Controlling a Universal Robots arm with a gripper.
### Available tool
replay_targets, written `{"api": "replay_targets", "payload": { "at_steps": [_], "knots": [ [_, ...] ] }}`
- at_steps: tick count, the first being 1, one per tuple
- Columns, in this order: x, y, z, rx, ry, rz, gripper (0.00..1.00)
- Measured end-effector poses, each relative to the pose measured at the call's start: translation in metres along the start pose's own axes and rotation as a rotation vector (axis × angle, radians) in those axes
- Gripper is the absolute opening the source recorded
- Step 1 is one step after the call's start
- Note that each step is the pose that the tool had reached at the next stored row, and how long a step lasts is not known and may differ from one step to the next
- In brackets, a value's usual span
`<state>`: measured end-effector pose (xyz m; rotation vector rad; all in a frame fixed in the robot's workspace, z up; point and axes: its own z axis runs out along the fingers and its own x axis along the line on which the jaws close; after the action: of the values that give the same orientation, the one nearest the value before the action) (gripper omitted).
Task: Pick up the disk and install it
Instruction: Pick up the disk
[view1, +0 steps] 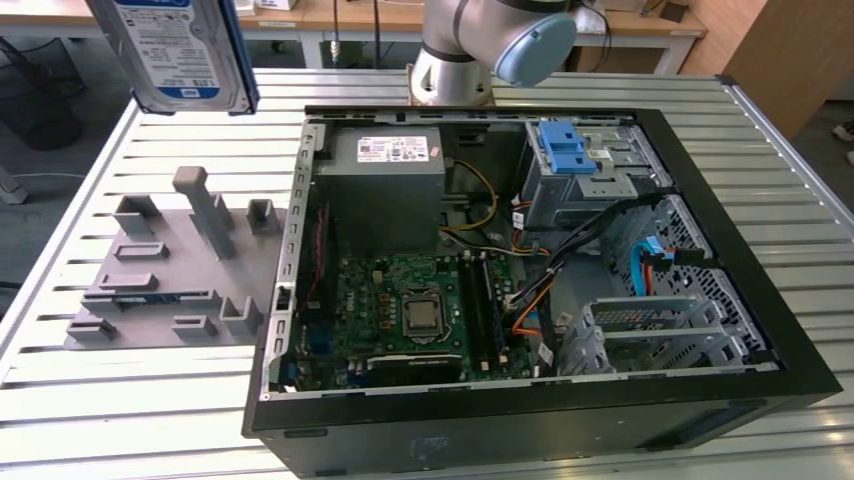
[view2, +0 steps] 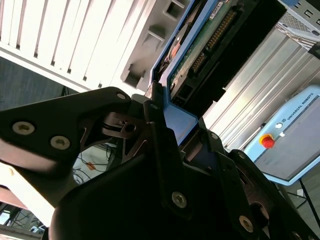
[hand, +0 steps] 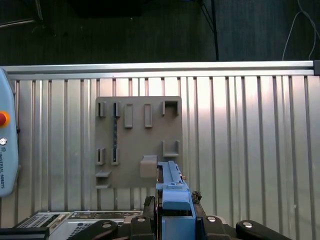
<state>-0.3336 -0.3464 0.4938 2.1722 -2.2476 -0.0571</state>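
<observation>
gripper (view2: 167, 120) is closed on the disk (view1: 180, 50), gripping one short end with the blue rail pinched between the fingers (view2: 155, 130). the disk is off the table (view1: 134, 420) and held high at the exterior view's upper left, outside the computer case (view1: 534, 430). in the first wrist view it hangs over the near edge of the grey holder plate (hand: 137, 130). its long axis runs straight out from the gripper toward the table, so it's roughly upright with a slight tilt. the label side faces the exterior camera and the circuit-board side shows in the second wrist view. the relation that matters is disk to drive cage (view1: 594, 170). the cage, with its blue latch (view1: 567, 150), sits in the far corner of the case toward the exterior view's right. that's well apart from the disk, and the power supply (view1: 387, 180) lies between them. going by the exterior view, the cage seems to lie closer to flat, which wouldn't match the upright disk, but i can't see the slot's exact direction. my read is that the pick-up is done and the install hasn't started.
</observation>
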Motion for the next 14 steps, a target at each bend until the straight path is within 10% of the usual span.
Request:
{"api": "replay_targets", "payload": {
  "at_steps": [14],
  "knots": [
    [0.001,-0.0102,-0.0004,-0.0001,0.0001,0.0,0.36]
  ]
}}
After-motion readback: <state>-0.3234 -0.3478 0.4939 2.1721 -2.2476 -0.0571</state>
